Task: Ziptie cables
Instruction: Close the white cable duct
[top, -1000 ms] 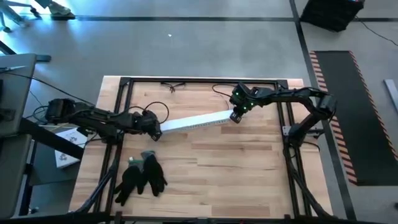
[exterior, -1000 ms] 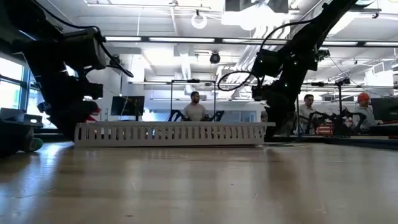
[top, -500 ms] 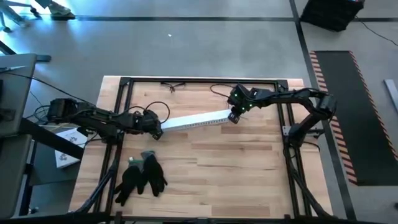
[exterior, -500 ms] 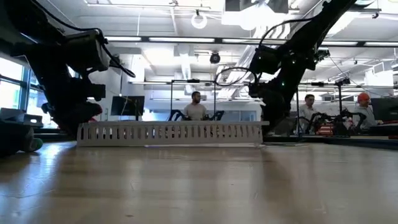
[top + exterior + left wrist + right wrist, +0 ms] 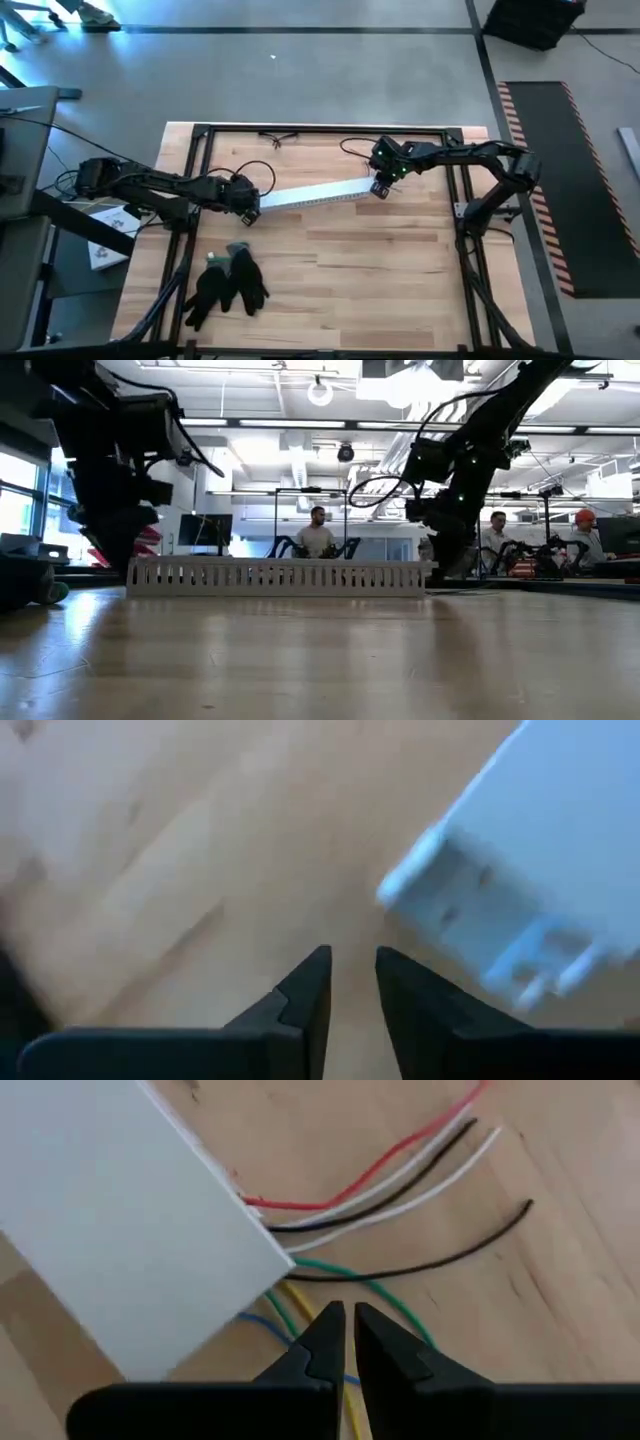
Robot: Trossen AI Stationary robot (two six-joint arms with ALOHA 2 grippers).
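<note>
Thin red, black, white, green, yellow and blue cables [image 5: 400,1165] spill from the long white slotted plastic channel's [image 5: 310,194] end, where the right gripper [image 5: 347,1330] hovers nearly closed, empty; the left gripper [image 5: 350,982], slightly parted, sits at its opposite end

**Off-task items around the work area**

A long white slotted channel [image 5: 310,194] lies slantwise across the wooden tabletop [image 5: 380,280]. A pair of black gloves [image 5: 228,282] sits near the front left. In the room beyond, people [image 5: 317,532] sit at desks.
</note>
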